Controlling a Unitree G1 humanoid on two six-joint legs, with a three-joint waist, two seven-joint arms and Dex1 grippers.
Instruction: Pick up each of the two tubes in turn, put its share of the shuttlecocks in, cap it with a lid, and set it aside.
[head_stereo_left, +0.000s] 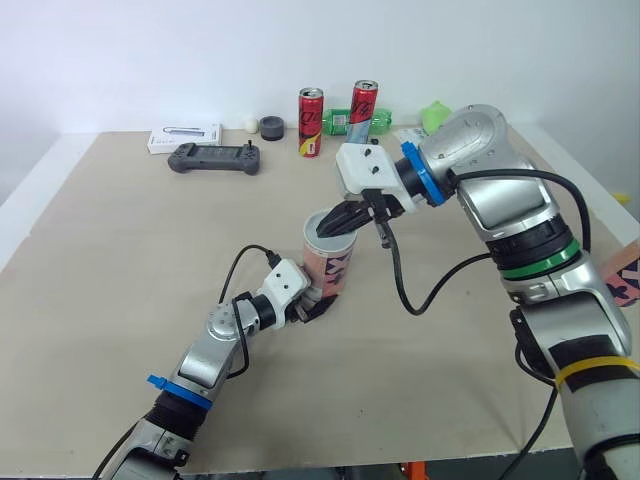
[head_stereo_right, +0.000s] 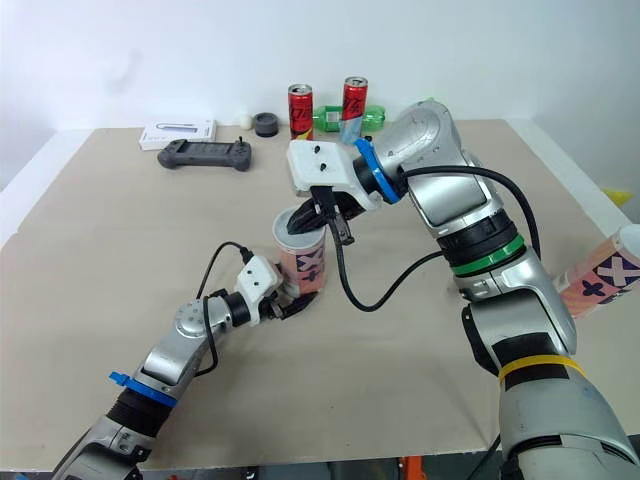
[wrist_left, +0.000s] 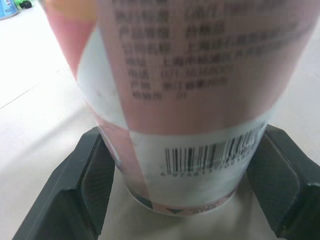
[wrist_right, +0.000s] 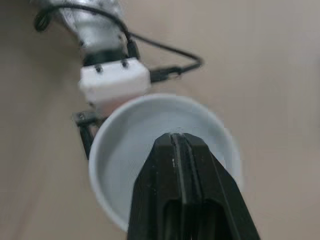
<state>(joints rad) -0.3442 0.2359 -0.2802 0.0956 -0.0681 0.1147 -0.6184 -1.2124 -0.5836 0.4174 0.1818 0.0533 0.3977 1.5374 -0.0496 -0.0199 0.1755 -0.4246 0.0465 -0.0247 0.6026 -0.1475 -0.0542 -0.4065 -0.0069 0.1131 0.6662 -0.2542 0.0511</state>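
Observation:
A pink-and-white patterned tube (head_stereo_left: 330, 265) stands upright on the tan table (head_stereo_left: 120, 260), near its middle. My left gripper (head_stereo_left: 312, 300) is shut on the tube's lower part, and its black fingers (wrist_left: 75, 190) press both sides level with the barcode. My right gripper (head_stereo_left: 337, 224) is at the tube's round pale top (wrist_right: 125, 145), fingers shut, with nothing visible between them. What lies inside the tube is hidden. A second patterned tube (head_stereo_right: 610, 272) stands near the table's right edge.
Along the far edge stand two red cans (head_stereo_left: 311, 122) (head_stereo_left: 364, 107), a green bottle (head_stereo_left: 383, 125), a dark game controller (head_stereo_left: 215, 158), a white box (head_stereo_left: 185, 137), a black round piece (head_stereo_left: 272, 126) and a small white ball (head_stereo_left: 250, 125).

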